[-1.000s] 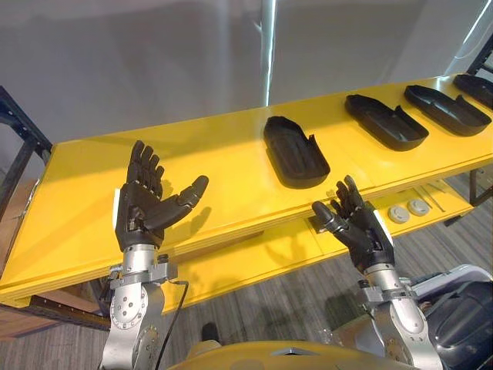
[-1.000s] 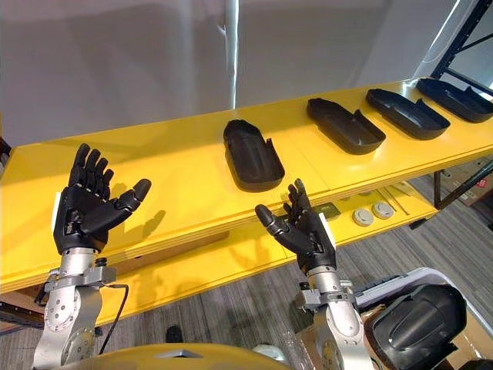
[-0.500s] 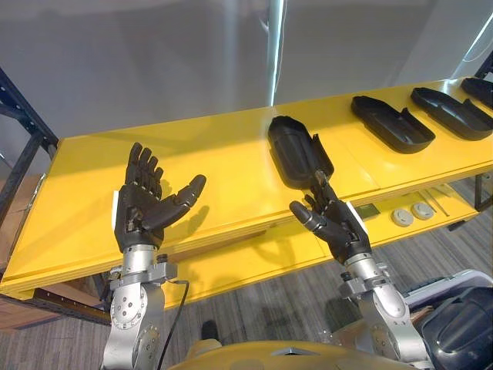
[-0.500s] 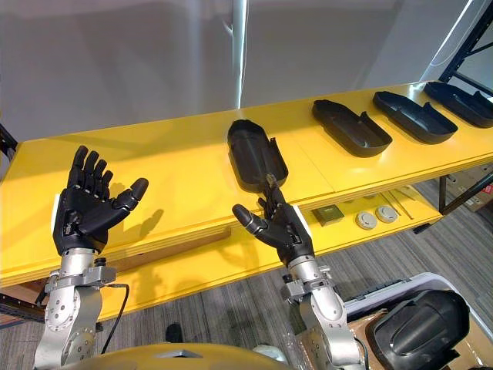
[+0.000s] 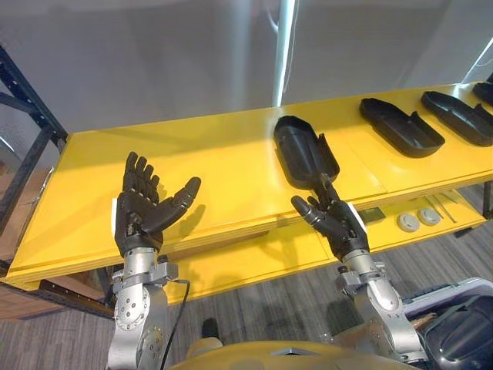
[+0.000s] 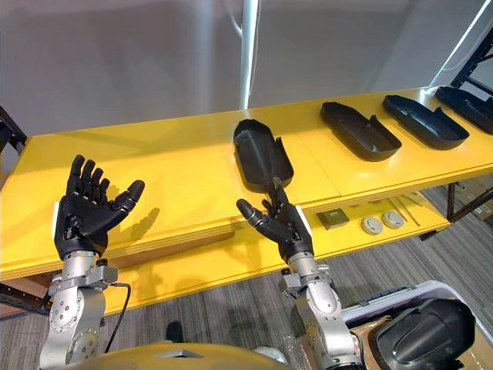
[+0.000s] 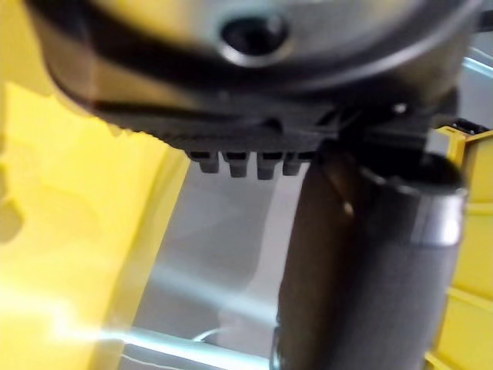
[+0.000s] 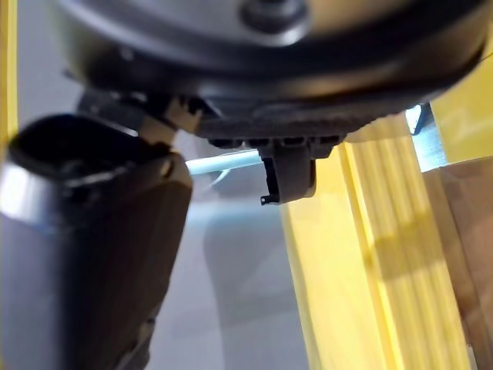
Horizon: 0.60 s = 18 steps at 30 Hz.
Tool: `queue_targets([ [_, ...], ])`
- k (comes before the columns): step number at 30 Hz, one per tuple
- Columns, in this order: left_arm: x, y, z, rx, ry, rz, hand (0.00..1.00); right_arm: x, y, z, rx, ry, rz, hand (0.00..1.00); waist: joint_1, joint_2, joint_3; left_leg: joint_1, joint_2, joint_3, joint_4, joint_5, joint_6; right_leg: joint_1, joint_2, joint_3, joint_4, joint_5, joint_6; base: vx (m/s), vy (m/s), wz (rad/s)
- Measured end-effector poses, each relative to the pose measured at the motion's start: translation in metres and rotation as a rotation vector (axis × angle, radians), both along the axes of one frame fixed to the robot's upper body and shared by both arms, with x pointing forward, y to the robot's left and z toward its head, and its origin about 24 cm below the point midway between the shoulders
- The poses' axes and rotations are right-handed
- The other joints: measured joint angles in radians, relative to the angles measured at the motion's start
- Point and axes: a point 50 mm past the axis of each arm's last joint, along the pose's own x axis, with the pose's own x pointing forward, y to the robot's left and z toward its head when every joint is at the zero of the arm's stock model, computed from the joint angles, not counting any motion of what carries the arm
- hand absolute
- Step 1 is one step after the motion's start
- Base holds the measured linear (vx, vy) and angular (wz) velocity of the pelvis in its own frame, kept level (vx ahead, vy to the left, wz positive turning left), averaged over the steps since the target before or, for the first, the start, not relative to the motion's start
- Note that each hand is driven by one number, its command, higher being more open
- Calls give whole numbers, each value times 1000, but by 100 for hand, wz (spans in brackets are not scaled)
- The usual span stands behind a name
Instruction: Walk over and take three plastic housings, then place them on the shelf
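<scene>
Several black plastic housings lie in a row on the yellow shelf top (image 5: 192,158): the nearest (image 5: 303,150), a second (image 5: 400,127) and a third (image 5: 462,116) further right. My right hand (image 5: 337,222) is open, palm up, just before the shelf's front edge, its fingertips (image 5: 324,183) at the near end of the nearest housing; contact cannot be told. My left hand (image 5: 145,212) is open and empty, palm up, raised over the shelf's left front part. In its wrist view the left thumb (image 7: 370,254) is straight; the right thumb (image 8: 92,231) is too.
A lower yellow shelf (image 6: 231,262) carries two small round parts (image 6: 383,222) and a dark square piece (image 6: 333,219). A bin (image 6: 362,308) at the lower right holds another black housing (image 6: 420,331). A black rack post (image 5: 31,116) stands at the left end.
My right hand has swung left and forward, from right of the nearest housing to just below its near end. The left hand sank slightly. The camera also shifted a little.
</scene>
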Motion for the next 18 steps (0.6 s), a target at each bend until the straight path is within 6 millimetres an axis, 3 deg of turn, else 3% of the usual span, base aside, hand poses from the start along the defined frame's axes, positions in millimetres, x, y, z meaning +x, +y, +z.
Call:
queue_targets([
  [18,-1,2,-2,-17,3,25,100,19,-1,4,9,-24,-86,100,3,2,26,1,-5,-20,0,2,0,15,-1,-20,-2,0,0,2,-2,1],
])
